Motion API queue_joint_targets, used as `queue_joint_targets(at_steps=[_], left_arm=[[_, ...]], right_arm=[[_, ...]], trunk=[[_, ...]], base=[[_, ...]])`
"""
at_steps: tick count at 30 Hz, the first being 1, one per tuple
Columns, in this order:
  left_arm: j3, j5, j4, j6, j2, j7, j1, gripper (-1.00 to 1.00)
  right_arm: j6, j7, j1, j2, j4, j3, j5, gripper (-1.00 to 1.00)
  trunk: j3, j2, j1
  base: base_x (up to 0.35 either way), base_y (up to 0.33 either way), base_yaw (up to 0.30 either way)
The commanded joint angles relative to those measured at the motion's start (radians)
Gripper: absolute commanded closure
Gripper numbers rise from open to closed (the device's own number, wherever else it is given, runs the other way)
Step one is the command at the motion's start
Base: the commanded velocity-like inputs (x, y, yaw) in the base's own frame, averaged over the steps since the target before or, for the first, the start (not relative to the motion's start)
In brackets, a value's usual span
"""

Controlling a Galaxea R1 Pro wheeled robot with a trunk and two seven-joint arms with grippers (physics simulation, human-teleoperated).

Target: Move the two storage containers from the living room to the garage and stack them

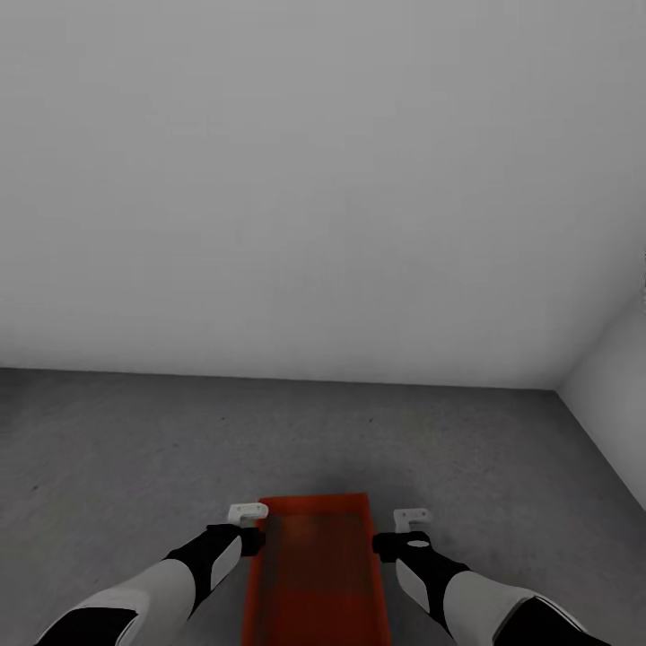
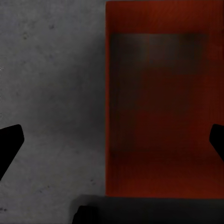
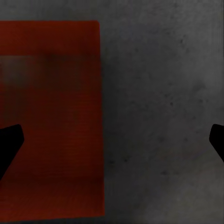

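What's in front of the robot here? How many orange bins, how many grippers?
Orange-red storage container: 1 seen, on the grey concrete floor
Grippers: 2, the left gripper and the right gripper, both open, one on each side of the bin
Total: 3

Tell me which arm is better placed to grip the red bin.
Both about equally: the left claw sits right at the bin's wall in the head view, and so does the right claw. Both claws look open.

Plain white back wall [image 1: 296,179] meets white side wall [image 1: 619,404] at room corner [image 1: 558,389], right of back wall's centre; both bare.
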Motion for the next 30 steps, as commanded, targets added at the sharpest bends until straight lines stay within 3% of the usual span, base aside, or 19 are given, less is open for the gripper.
queue_joint_targets(at_steps=[1, 19, 30], left_arm=[[-0.002, 0.007, -0.002, 0.006, 0.0, 0.004, 0.0, -1.0], [-0.002, 0.007, -0.002, 0.006, 0.0, 0.006, 0.0, -1.0], [-0.002, 0.008, -0.004, -0.003, -0.001, 0.004, 0.0, -1.0]], right_arm=[[0.0, -0.004, 0.0, 0.0, 0.0, 0.008, -0.009, -1.0], [0.0, -0.004, 0.0, 0.0, 0.0, 0.008, -0.009, -1.0], [0.0, -0.004, 0.0, 0.0, 0.0, 0.008, -0.009, -1.0]], trunk=[[0.004, 0.007, -0.004], [0.089, 0.133, -0.073], [0.101, 0.133, -0.073]], base=[[0.0, 0.0, 0.0], [0.0, 0.0, 0.0], [0.0, 0.0, 0.0]])
